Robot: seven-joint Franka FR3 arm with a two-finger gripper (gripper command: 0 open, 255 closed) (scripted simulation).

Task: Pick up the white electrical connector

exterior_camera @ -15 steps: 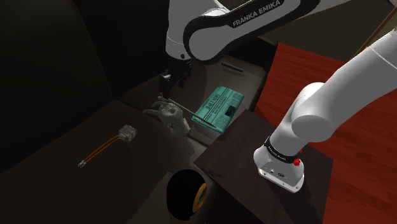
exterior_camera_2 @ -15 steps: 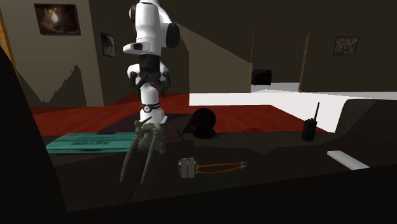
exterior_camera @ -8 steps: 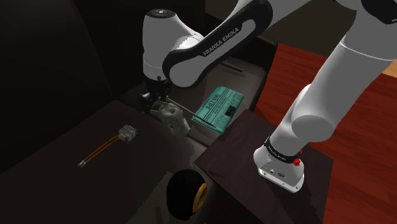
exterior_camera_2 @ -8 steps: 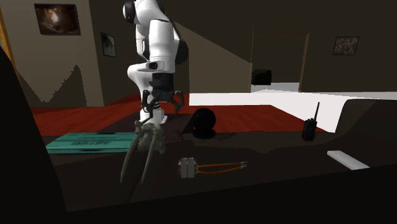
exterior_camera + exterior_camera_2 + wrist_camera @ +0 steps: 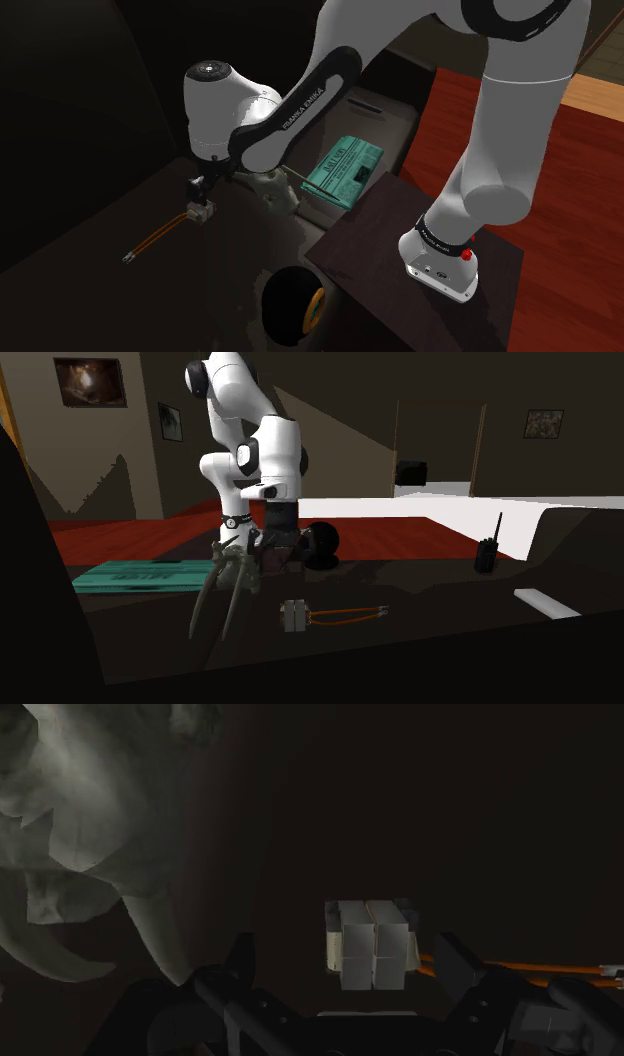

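The white electrical connector (image 5: pixel 203 211) is a small blocky plug with orange wires (image 5: pixel 150 240) trailing from it, lying on the dark surface. My gripper (image 5: pixel 196 189) hangs just above it, open and holding nothing. In the wrist view the connector (image 5: pixel 370 944) lies beyond and between the two black fingers (image 5: pixel 245 956), which stand wide apart and do not touch it. From the second exterior view, the gripper (image 5: pixel 282 559) is a short way above and behind the connector (image 5: pixel 294 615).
A grey clawed figurine (image 5: pixel 270 186) stands close beside the gripper, also seen as figurine (image 5: pixel 90 824). A teal booklet (image 5: pixel 345 170), a black tape roll (image 5: pixel 290 305), a walkie-talkie (image 5: pixel 487 552) and a white bar (image 5: pixel 545 602) lie around. The stand (image 5: pixel 420 260) is at lower right.
The arm has swung from above the figurine toward the shoulder view's left and come down, so the gripper now hangs over the connector. The connector has not moved.
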